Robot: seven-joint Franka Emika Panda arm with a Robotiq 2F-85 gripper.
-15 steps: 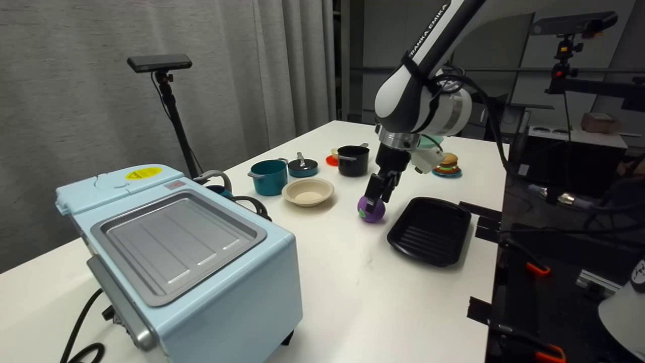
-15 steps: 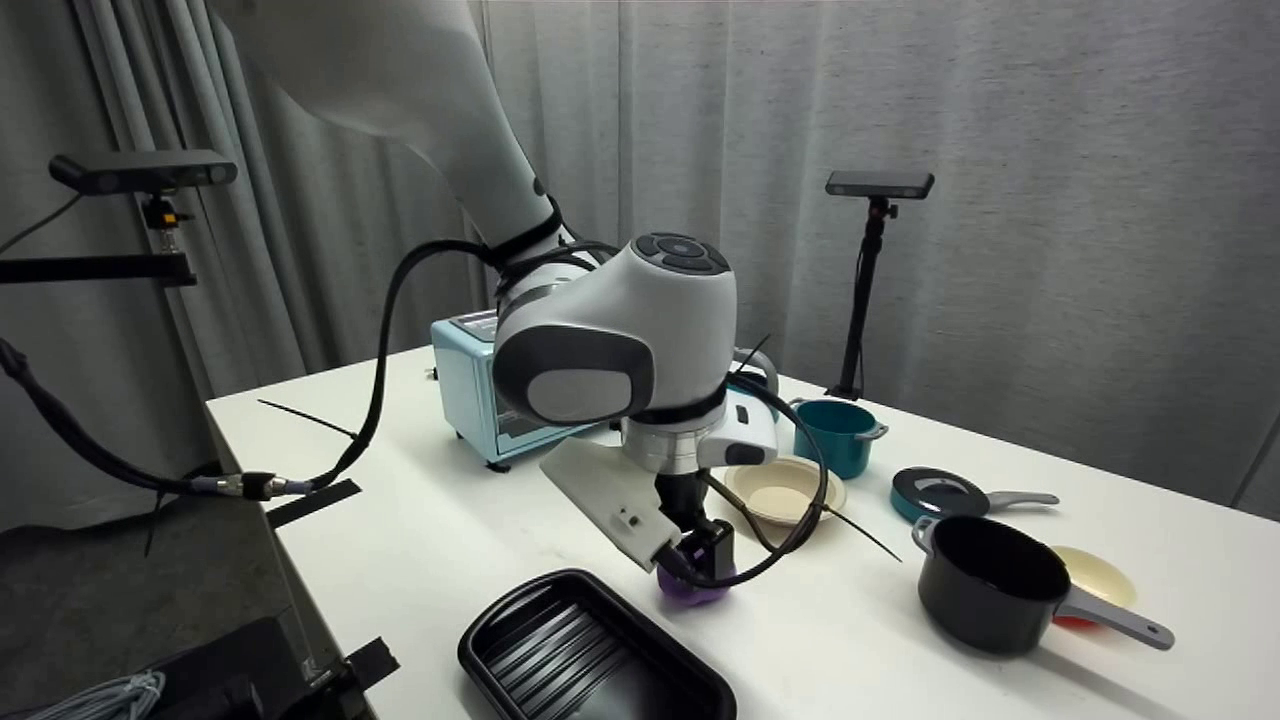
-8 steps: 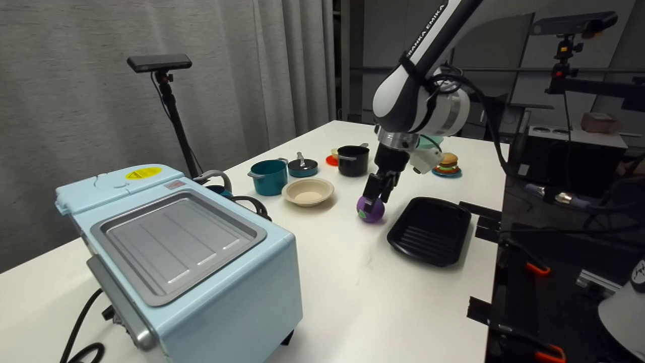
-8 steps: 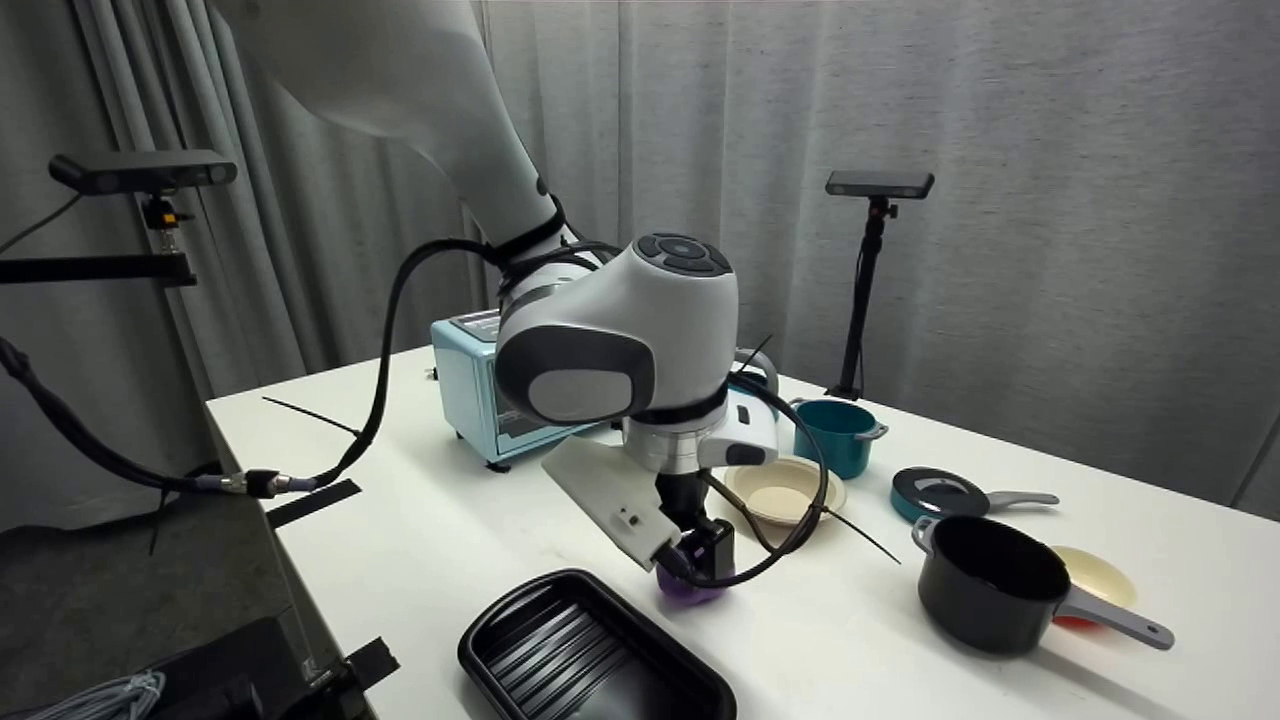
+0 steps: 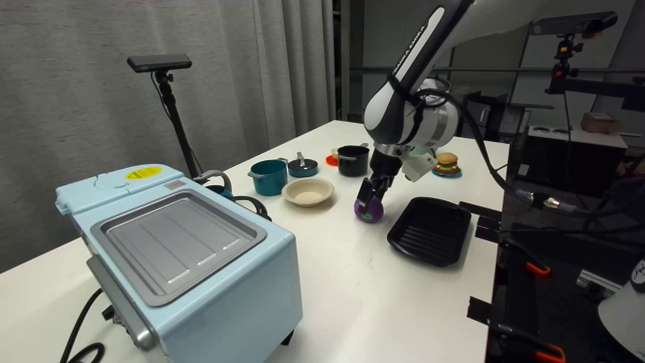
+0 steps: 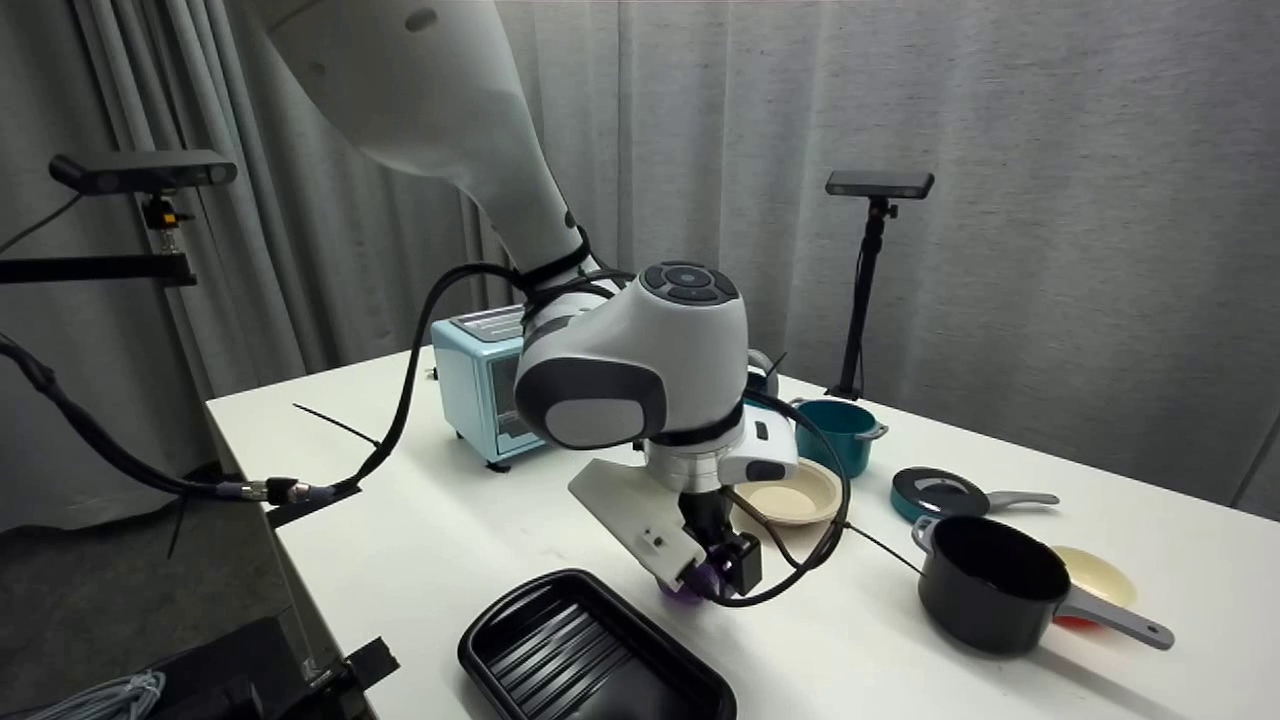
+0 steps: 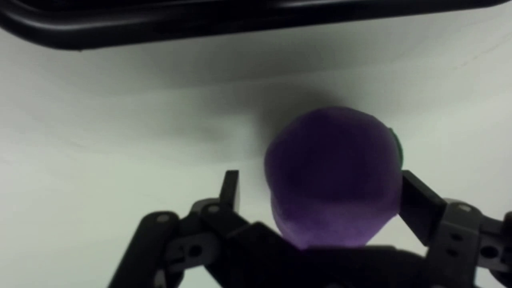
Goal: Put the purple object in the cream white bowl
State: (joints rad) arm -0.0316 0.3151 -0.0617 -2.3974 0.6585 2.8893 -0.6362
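Purple roundish ball-like object (image 7: pixel 334 172) is seen on the white table (image 5: pixel 352 302), between the two fingers (image 7: pixel 420 208) of the black gripper (image 7: pixel 318 176). The fingers are held apart, and in the wrist view a gap is seen between the object and the finger on the left of the picture. The other finger is seen right at the object's right edge, but whether the object is touched by it cannot be told.

In the same view, a wide, round end is pointed at the top of the picture, and a narrower end is pointed down at the gripper's base, where its tip is hidden. The object is seen to be almost as wide as it is long, so which way its long axis is laid cannot be told. A small green patch (image 5: pixel 367 216) is shown low on the object in an exterior view.

The shallow, wide cream-white bowl with a tan inside (image 5: pixel 308 194) is set upright on the table, near the object but apart from it. The black ridged tray (image 5: pixel 431 232) is placed just beside the object, with a strip of table seen between them
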